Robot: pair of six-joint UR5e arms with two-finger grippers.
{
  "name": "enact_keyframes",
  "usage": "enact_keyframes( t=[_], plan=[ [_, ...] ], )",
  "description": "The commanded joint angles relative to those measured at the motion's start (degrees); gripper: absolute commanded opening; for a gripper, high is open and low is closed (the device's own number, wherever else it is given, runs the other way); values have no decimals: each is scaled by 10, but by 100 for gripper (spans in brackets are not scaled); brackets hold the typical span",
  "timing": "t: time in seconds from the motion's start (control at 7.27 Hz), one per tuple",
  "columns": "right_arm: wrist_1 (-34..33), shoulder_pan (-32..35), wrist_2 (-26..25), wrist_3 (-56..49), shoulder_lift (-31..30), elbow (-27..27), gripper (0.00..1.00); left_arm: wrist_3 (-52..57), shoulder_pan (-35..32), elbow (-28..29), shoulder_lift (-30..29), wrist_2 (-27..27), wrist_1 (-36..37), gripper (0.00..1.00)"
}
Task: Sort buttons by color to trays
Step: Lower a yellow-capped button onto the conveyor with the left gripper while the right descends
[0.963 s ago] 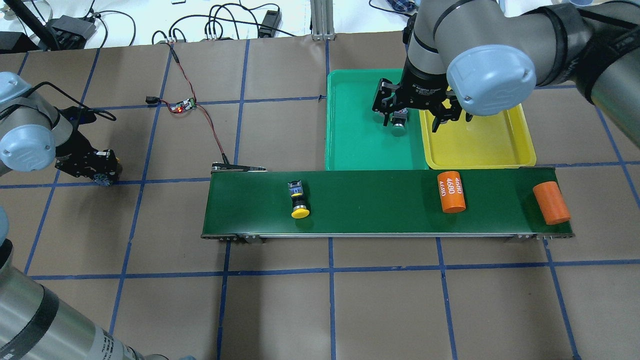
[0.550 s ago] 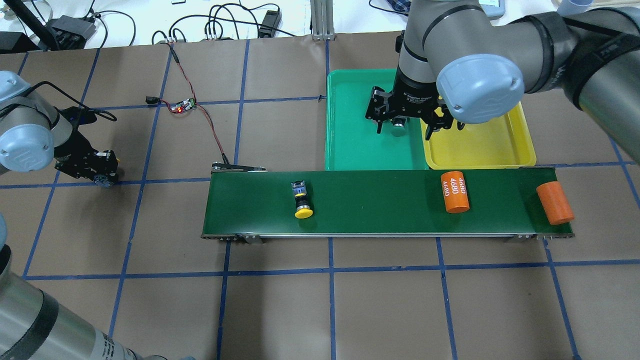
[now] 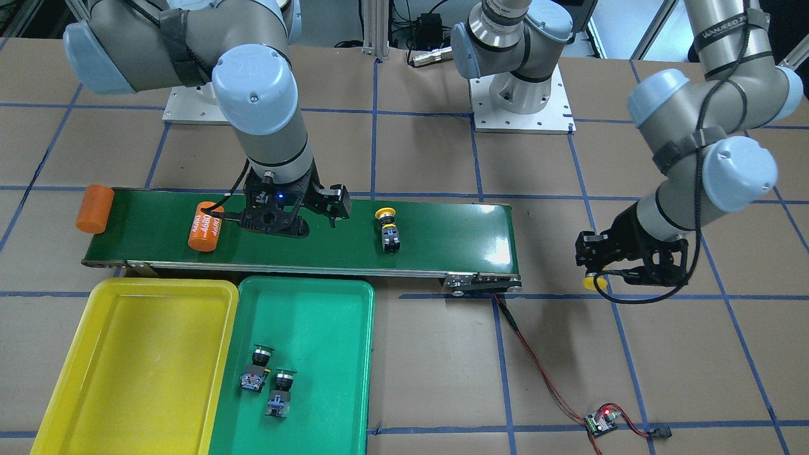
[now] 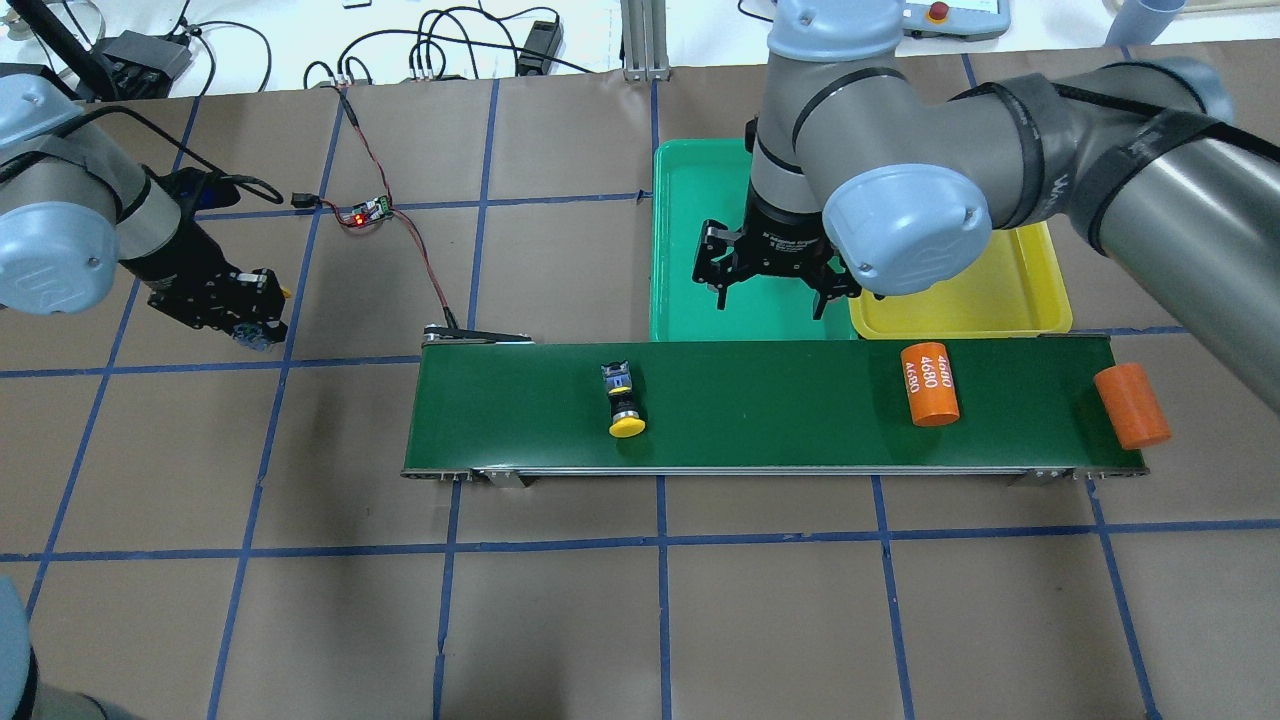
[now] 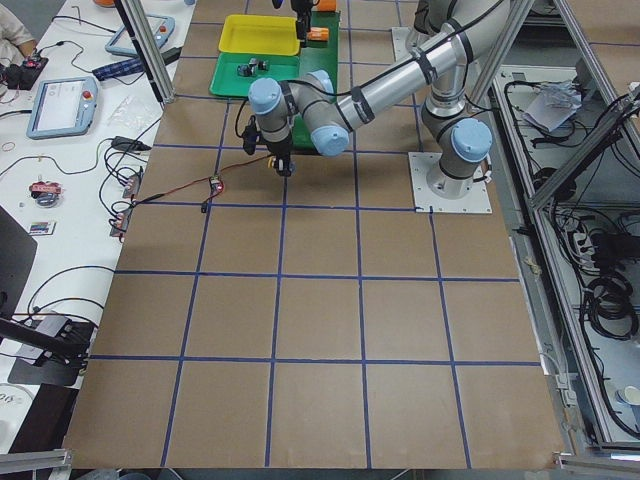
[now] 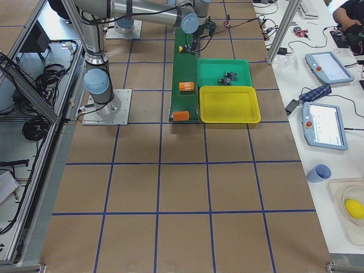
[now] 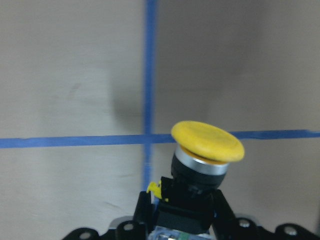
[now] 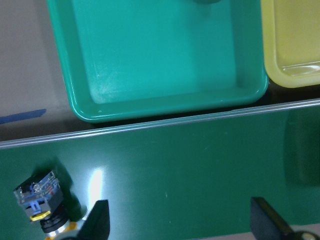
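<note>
Overhead exterior gives you the layout around the conveyor belt [image 4: 780, 400]. The right gripper [image 4: 770, 300] hangs above the belt's tray-side edge, at the corner of the green tray [image 4: 690, 220]. Its jaws are spread wide with nothing between them. On the right wrist-mounted view you can see both fingertips [image 8: 100, 220] over bare belt.

The loose yellow button [image 4: 622, 398] lies on its side on the belt, toward the belt's left end, with its cap pointing at the robot-side edge. Off that left end, well apart from the belt, the left gripper [image 4: 255, 320] is clamped on the black body of the held yellow button [image 7: 207, 141]. The cap sticks out past the fingers over the table [image 4: 600, 600]; it does not touch.

Both trays sit just beside the belt's far edge. The green tray holds the two green buttons [image 3: 256, 368], lying side by side. The yellow tray [image 4: 980, 290] is next to it, toward the belt's right end. Two orange cylinders [image 4: 930, 385] lie on the belt's right half, one at the very end.
</note>
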Motion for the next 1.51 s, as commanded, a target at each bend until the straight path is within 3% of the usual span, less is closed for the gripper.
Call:
enact_keyframes(
  t=[0.0,0.28,0.69,1.1,1.24,1.38],
  plan=[
    [-1,-4,-2,-5,4,0,100,-95,-56,-87,32,-1,87,0],
    [-1,-15,-7,-6,4,-1,100,-147,-94,-133,30,0,158,0],
    [-1,-16,-8,-5,4,-1,100,-175,-120,-127,58,-1,151,0],
    [-1,-16,-9,-4,2,0,100,-244,-172,-126,44,-1,145,0],
    [0,-16,-10,-4,1,0,100,-247,-182,-127,41,2,147,12],
    [0,-16,-10,-4,1,-1,100,-247,-183,-127,37,0,153,96]
  ],
)
